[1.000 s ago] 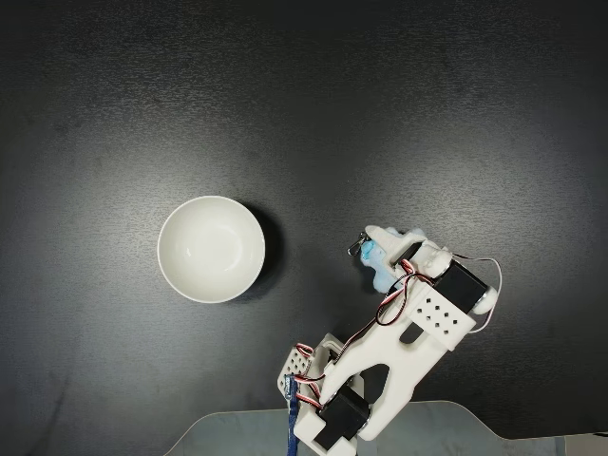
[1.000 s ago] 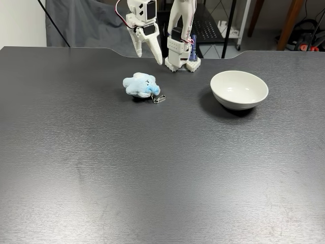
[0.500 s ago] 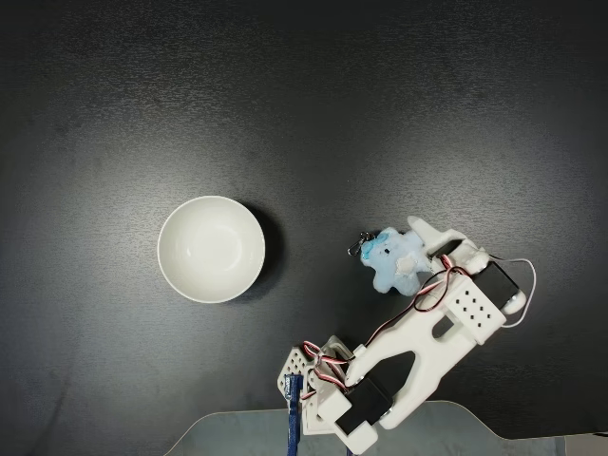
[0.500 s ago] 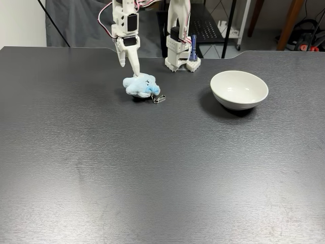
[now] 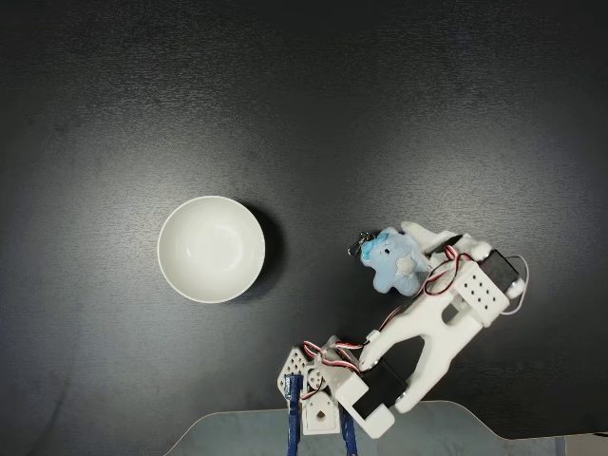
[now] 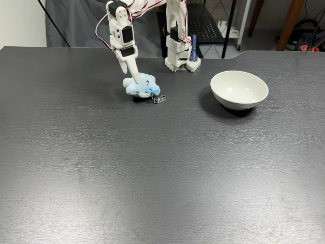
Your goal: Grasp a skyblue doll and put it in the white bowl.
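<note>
Open fingers at skyblue doll (image 6: 141, 86); white bowl (image 6: 239, 90) well apart.

Skyblue doll (image 6: 140, 86), fluffy pale plush w/ darker blue patch and metal clip at its right in the front fixed view, lies on dark tabletop; white bowl (image 6: 239, 90), upright, empty, sits well right.

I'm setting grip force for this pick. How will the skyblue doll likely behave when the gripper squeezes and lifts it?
The skyblue doll looks fluffy, so it will probably squash rather than resist. Being small beside the white bowl, it is likely light. Its metal keyring clip lies loose on the table and may dangle. The gripper is still open at it; fur may slip somewhat.
</note>
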Motion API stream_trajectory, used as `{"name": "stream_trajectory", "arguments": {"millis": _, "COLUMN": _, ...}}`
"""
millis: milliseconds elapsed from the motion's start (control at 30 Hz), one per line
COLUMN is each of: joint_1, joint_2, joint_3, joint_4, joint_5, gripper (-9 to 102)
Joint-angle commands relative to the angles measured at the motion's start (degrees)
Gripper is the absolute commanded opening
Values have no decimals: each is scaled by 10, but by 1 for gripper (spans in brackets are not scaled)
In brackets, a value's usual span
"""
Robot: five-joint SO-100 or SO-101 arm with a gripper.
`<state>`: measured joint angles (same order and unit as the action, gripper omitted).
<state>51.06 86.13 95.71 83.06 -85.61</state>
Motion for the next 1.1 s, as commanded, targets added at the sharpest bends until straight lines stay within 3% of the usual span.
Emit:
{"name": "stream_trajectory", "arguments": {"millis": 0, "joint_1": -23, "joint_2": 8, "joint_3": -4, "joint_4": 6, "joint_5": 4, "gripper": 50}}
{"name": "stream_trajectory", "arguments": {"millis": 1067, "joint_1": -40, "joint_2": -58, "joint_3": -3, "joint_4": 8, "joint_5": 4, "gripper": 49}}
